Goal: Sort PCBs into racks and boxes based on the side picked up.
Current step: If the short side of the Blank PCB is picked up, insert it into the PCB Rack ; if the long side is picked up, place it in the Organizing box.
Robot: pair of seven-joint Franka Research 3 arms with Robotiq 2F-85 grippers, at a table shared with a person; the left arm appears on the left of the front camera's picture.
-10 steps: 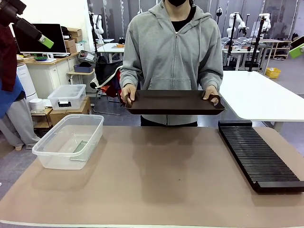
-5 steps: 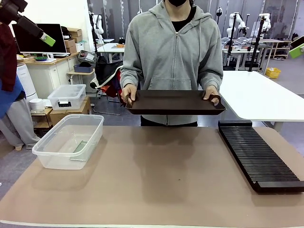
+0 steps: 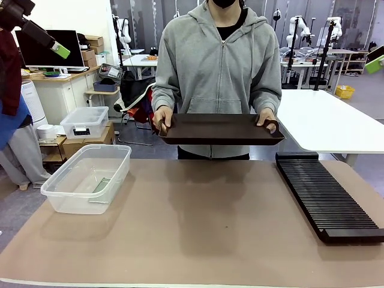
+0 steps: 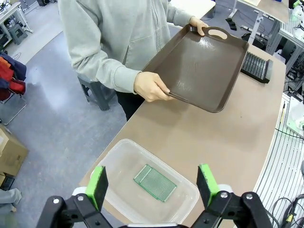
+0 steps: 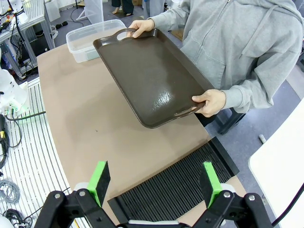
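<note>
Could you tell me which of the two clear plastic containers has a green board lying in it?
The lidless clear tub on the table holds the green board; the smaller white-lidded box stands off the table behind it.

A: Bright, even overhead light all round; the bench (image 3: 198, 228) takes only a soft, blurred shadow under the tray (image 3: 219, 129).

B: Glare?

A: A white sheen on the tray's glossy floor in both wrist views. The clear tub (image 3: 87, 178) shows faint highlights along its rim.

B: Sharpness?

A: The front view is crisp. The wrist views bend straight lines near the edges, wide-angle style.
</note>
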